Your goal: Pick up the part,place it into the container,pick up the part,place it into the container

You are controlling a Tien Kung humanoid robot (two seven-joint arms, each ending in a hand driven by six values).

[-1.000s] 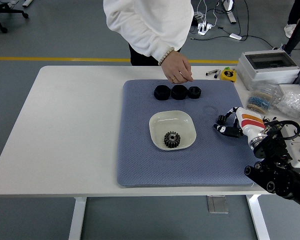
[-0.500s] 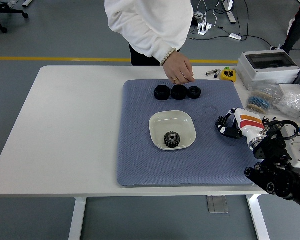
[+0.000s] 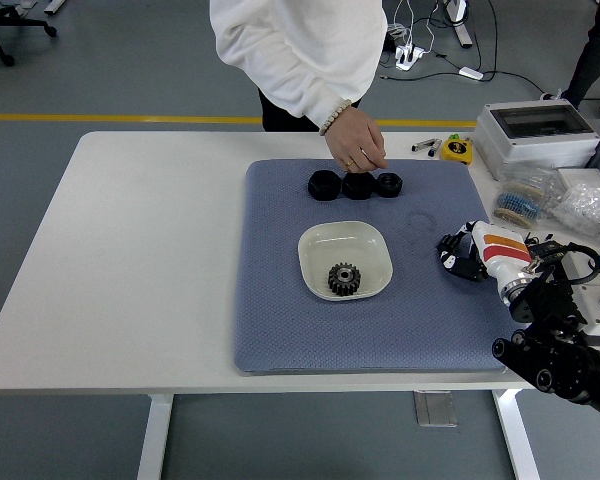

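A gear [image 3: 344, 278] is seen lying in the near half of a shallow white bowl [image 3: 320, 241] at the middle of a blue mat [image 3: 280, 320] on the white table [image 3: 130, 250], so one placement is judged complete. Three black round parts [image 3: 357, 184] are lined up in a row at the far side of the mat, just beyond the bowl. A person's hand [image 3: 359, 141] in a white sleeve is held over the middle of that row, its fingertips at or just above the parts; whether contact is made cannot be told.

The robot's right hand [image 3: 458, 256] is positioned at the right side of the mat, apart from both bowl and parts. Its dark fingers are curled loosely and nothing is gripped between them. The left arm is not shown.

The next pick-up is judged to be the step in hand. It is best begun only once the person's hand is withdrawn from the row. The rightmost part is nearest to the right hand and is best approached from above, with the fingers spread wider than the part before they are lowered, so that its close neighbour is not knocked. The part is then to be carried low across the mat and released over the bare far half of the bowl, clear of the gear.
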